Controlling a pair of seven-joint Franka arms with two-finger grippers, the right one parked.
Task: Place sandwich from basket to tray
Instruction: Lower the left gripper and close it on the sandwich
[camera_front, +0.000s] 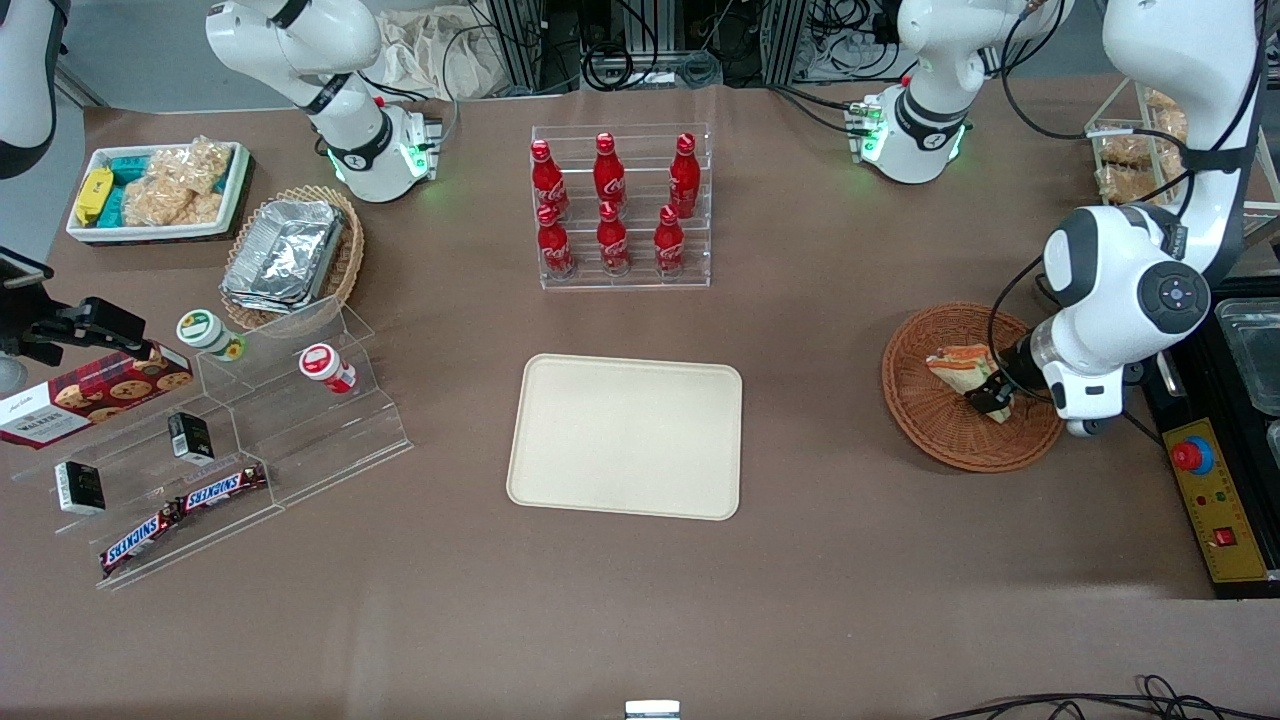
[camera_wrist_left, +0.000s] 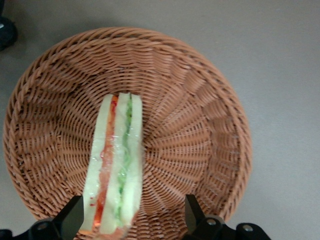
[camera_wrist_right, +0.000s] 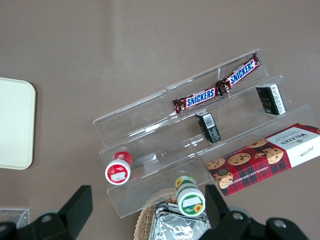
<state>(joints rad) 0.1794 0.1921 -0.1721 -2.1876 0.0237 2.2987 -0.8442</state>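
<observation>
Sandwich lying in the basket, gripper straddling it, spread wide.

The clear-wrapped triangular wedge sandwich (camera_wrist_left: 114, 165) with pale bread and red and green filling is resting on its side near the middle of the round reddish-brown wicker basket (camera_wrist_left: 200, 100), toward the working arm's end of the table. The left arm's gripper (camera_wrist_left: 134, 220) is hovering just over it, released, one finger (camera_wrist_left: 72, 217) touching or nearly touching the bread, the other (camera_wrist_left: 192, 212) standing apart. It probably needs centring so both pads are closing evenly on the flat bread faces without crushing. The wedge's near tip is cut off from the wrist view. The cream rectangular tray (camera_front: 625, 435) is waiting bare mid-table.
</observation>
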